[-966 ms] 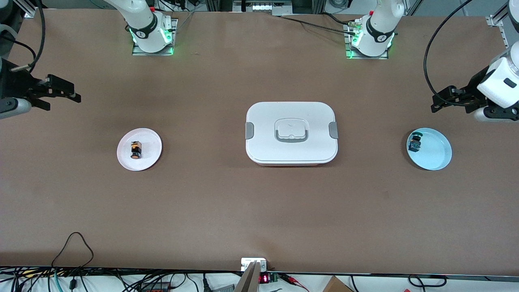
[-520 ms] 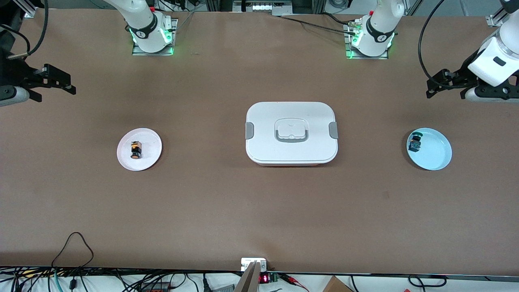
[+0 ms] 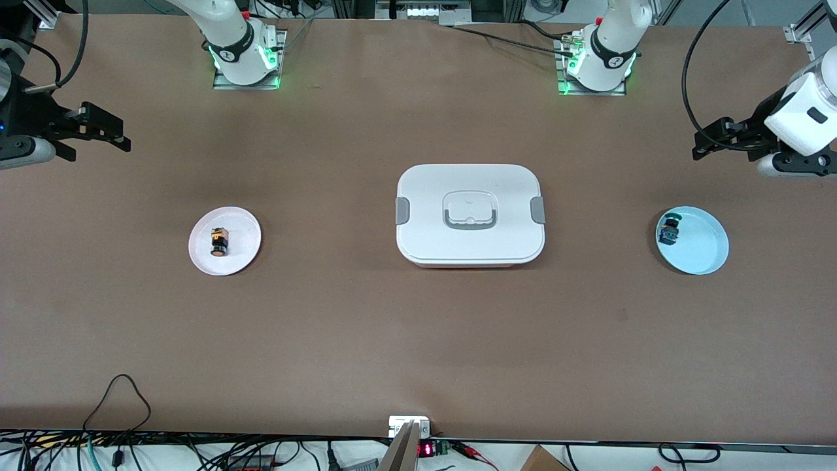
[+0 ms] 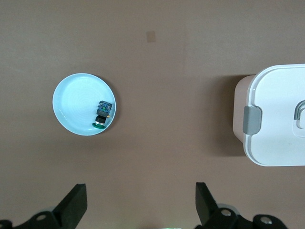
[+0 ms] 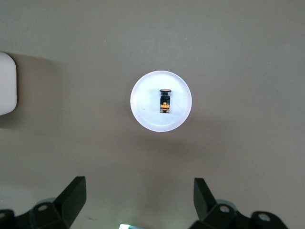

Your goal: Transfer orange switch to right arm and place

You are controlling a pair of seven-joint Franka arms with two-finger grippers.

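Note:
The orange switch, a tiny black block with an orange cap, lies on a white plate toward the right arm's end of the table. It also shows in the right wrist view on that plate. My right gripper is open and empty, high over bare table near that end's edge, apart from the plate; in its own view the jaws stand wide. My left gripper is open and empty over bare table at the left arm's end; its own view shows wide jaws.
A closed white lunch box with grey latches sits mid-table. A light blue plate holds a black switch with green-blue parts at the left arm's end. Cables run along the table's near edge.
Both grippers shifted slightly: the left gripper moved up then came back down a little; the right gripper moved a little. The switches and plates have not moved.

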